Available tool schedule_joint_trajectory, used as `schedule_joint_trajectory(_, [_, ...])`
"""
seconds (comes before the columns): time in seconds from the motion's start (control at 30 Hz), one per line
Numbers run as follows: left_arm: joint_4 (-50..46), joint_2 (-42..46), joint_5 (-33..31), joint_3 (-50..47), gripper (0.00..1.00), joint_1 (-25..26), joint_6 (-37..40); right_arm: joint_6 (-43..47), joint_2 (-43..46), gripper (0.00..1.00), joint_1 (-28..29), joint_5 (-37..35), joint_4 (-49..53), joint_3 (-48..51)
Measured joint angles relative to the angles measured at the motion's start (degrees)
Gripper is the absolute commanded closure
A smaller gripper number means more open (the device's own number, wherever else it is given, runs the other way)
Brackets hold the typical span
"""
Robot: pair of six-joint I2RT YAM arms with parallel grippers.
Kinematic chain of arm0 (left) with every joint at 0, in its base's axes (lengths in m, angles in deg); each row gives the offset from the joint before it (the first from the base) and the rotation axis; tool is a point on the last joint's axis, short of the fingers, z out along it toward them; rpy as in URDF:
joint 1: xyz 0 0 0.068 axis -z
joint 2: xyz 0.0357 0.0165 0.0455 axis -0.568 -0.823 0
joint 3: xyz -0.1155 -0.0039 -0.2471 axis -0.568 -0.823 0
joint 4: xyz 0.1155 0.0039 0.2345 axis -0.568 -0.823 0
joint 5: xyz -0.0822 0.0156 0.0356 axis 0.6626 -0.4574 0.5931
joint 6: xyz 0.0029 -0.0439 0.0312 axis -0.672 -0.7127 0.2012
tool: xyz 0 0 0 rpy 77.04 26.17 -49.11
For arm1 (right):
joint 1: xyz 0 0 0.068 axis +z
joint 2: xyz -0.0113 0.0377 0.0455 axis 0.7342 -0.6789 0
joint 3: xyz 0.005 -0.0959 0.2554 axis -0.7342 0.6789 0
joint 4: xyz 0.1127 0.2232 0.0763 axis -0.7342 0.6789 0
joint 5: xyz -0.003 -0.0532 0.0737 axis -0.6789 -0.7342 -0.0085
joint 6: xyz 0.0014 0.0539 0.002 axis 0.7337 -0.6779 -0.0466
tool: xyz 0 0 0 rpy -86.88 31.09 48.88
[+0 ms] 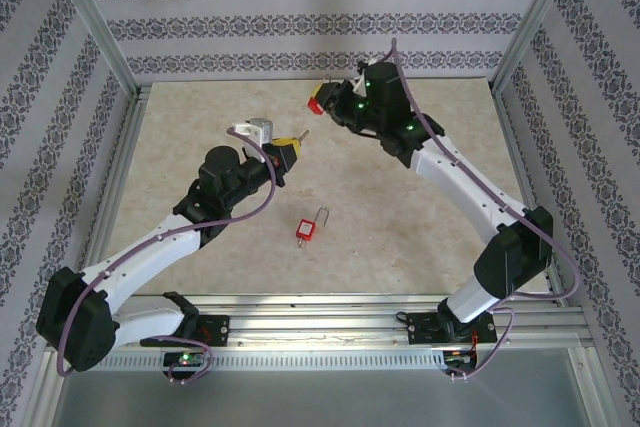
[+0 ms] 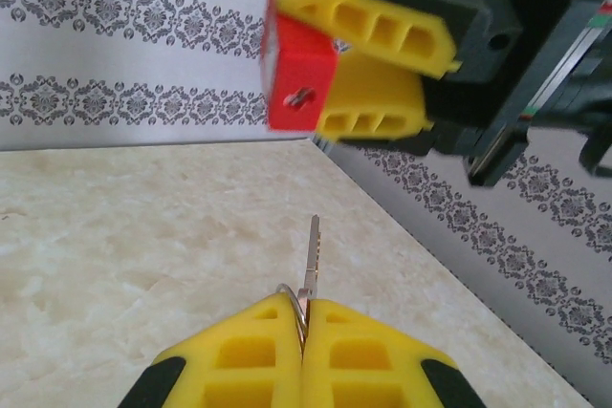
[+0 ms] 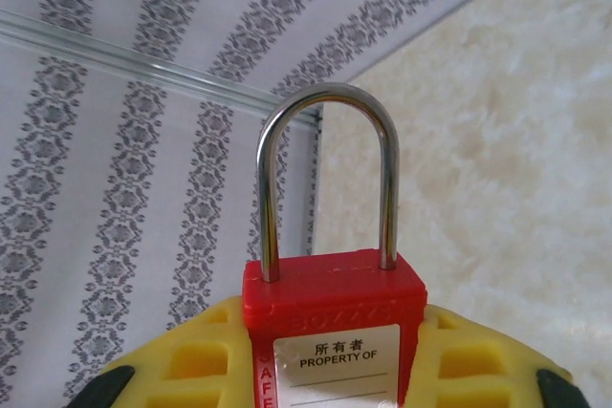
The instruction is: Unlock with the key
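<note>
Your left gripper (image 2: 303, 324) has its yellow fingers pressed together on the key (image 2: 312, 257). It pinches the bow end, so the toothed blade sticks straight out past the tips, with the key ring (image 2: 290, 295) peeking out at the pinch.

The right gripper (image 3: 335, 330) is clamped on the red padlock (image 3: 335, 286). There's one yellow finger on each side of the body, the white "PROPERTY OF" label faces the wrist camera, and the steel shackle (image 3: 330, 136) stands up, seated in the body.

Both are up in the air over the far middle of the table (image 1: 420, 227), near each other but not touching.

In the left wrist view the lock's bottom face, with the keyhole (image 2: 299, 97), hangs above the blade tip, and the body is tilted. There's clear space between tip and slot, with nothing sitting in that gap. The slot sits a touch left of where the blade points.

Other stuff around:
- A second red padlock (image 1: 304, 230) lies flat on the table, well below both grippers and closer to the arm bases, with its shackle pointing up-right. It's off to the side of the key's line.
- The patterned wall (image 1: 300, 22) runs along the back.
- The left arm's purple cable (image 1: 252, 209) loops beside its forearm, away from the fingers.
</note>
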Motion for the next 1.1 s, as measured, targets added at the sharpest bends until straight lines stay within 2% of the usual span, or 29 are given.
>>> schedule_joint_trajectory(0.37, [0.0,1.8,-6.3,0.0,1.0,1.9,1.1,-3.3,0.2,1.0,3.0,-3.5,-0.7,2.7])
schedule_joint_trajectory(1.1, [-3.4,1.7,-10.8,0.1,1.0,2.0,1.8,-3.5,1.1,1.0,6.4,-4.8,-0.6,2.9])
